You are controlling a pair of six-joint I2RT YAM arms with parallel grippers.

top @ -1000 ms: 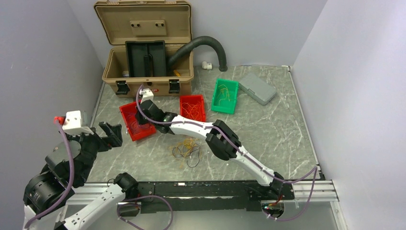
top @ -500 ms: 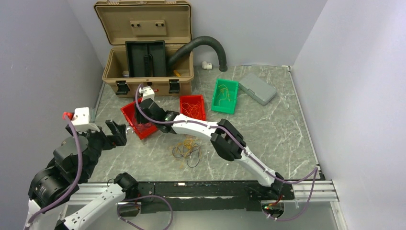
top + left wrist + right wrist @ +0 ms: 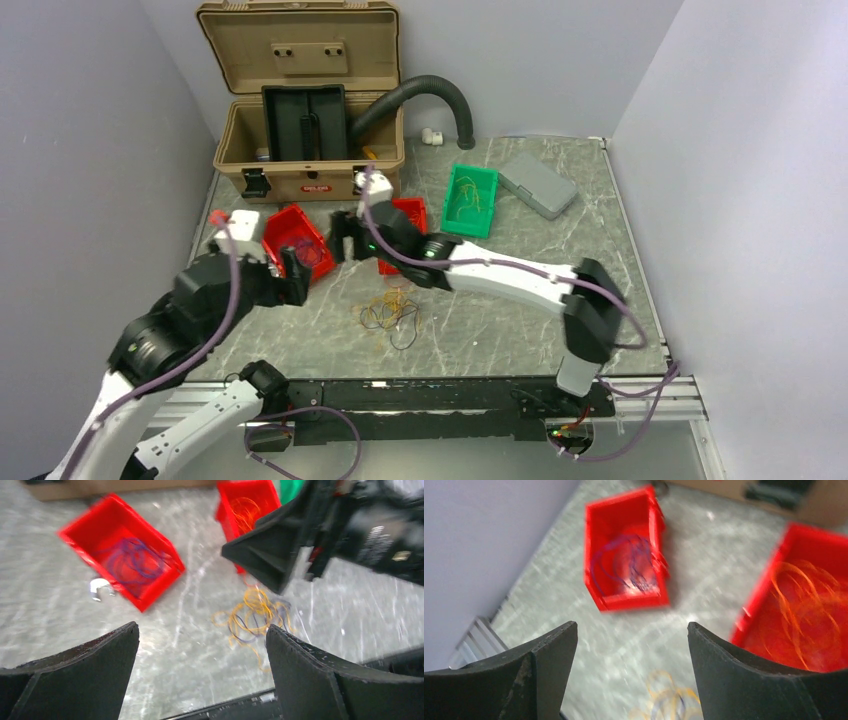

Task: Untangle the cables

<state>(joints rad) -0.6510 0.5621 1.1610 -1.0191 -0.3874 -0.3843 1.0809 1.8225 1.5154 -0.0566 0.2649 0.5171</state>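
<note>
- Right gripper (image 3: 343,247) hangs over the table (image 3: 560,260) between the two red bins. Its jaws are spread, and its wrist view shows loose cables on the marble in the gap.
- Left gripper (image 3: 295,275) is also spread wide and grips nothing. It sits just beside the near corner of the left red bin (image 3: 636,601).
- Loose cables (image 3: 390,315) lie in a small tangle of orange, yellow and dark strands on the marble. They are on the near side of both grippers and neither touches them.
- Purple strands (image 3: 624,562) lie coiled inside the left red bin, which sits askew on the table.
- Orange strands (image 3: 809,610) fill the right red bin (image 3: 766,582), which the right arm partly hides in the top view.
- Thin yellowish strands (image 3: 465,205) lie in the green bin (image 3: 490,205), just right of the red one.
- At the far edge a tan case (image 3: 300,60) stands open, with a black hose (image 3: 430,88) curving out of it.
- A grey box (image 3: 537,185) lies beside the green bin.
- Both wrist views are blurred.
</note>
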